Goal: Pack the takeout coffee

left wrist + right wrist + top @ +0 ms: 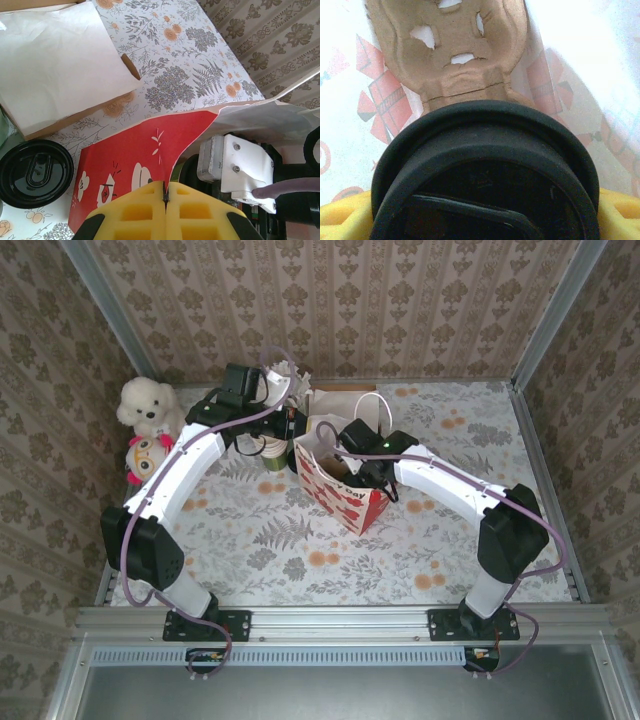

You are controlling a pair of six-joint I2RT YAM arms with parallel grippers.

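Note:
The takeout coffee [485, 175] fills the lower half of the right wrist view, its round black lid facing the camera. My right gripper [485, 220] grips it, a yellow finger [340, 215] showing at either side. The cup hangs inside the red paper bag [345, 502], above a brown pulp carrier [455, 45] at the bag's bottom. From above, the right gripper [358, 468] reaches down into the bag's mouth. My left gripper [165, 195] is shut on the bag's [135, 150] upper edge and holds it open; from above it [292, 432] sits at the bag's far left corner.
A loose black lid [35, 172] lies on the table left of the bag. A flat box with white paper [60, 60] sits behind it. Green cups [272, 452] stand by the left gripper. Two plush toys [145, 405] sit at the far left wall.

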